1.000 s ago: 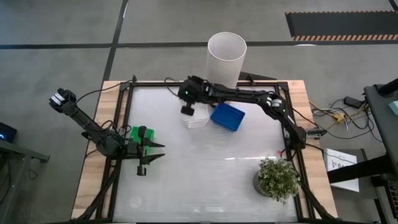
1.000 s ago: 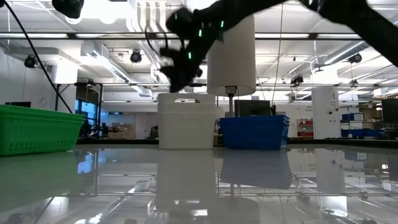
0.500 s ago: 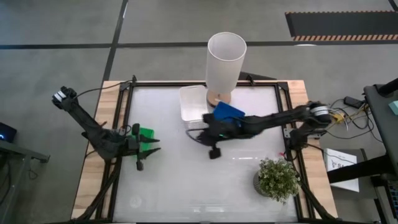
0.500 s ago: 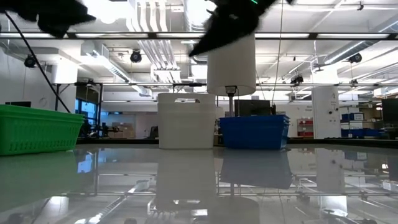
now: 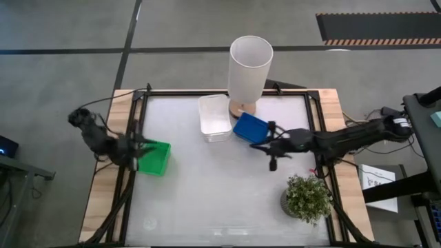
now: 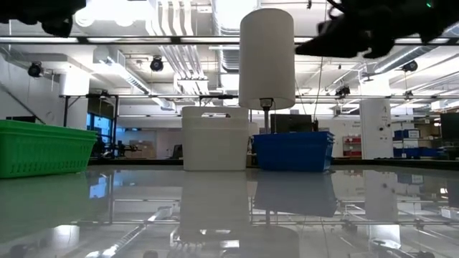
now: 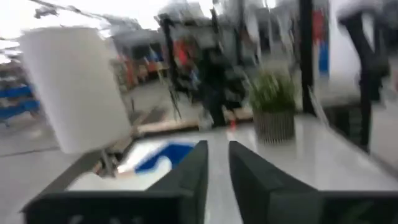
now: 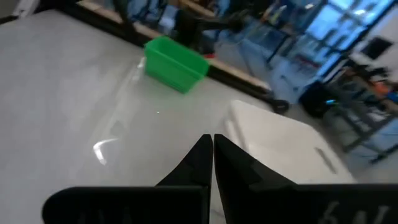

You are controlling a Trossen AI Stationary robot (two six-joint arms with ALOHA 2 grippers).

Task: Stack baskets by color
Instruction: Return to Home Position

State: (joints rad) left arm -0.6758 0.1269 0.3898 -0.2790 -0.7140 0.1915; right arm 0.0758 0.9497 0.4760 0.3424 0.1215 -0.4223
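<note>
Three baskets stand on their bottoms on the table: a green basket [image 5: 154, 158] at the left edge, a white basket [image 5: 214, 117] at the far middle and a blue basket [image 5: 251, 128] right of it. My left gripper [image 5: 142, 146] hovers level at the green basket's left rim; its fingers [image 7: 199, 168] show a narrow gap with nothing in it. My right gripper [image 5: 256, 145] hangs level just near of the blue basket, pointing toward the table's left, shut and empty [image 8: 212, 146].
A tall white cylinder [image 5: 249, 65] stands at the far edge behind the white and blue baskets. A potted plant [image 5: 307, 196] sits at the near right corner. The table's frame [image 5: 138, 103] runs along its edges. Bare tabletop [image 5: 213, 193] lies across the near middle.
My right gripper has swung away from over the white basket, first toward the near edge, then toward the right edge, staying shut and empty. My left gripper has drawn back from over the green basket toward the table's left edge. The baskets have kept their places.
</note>
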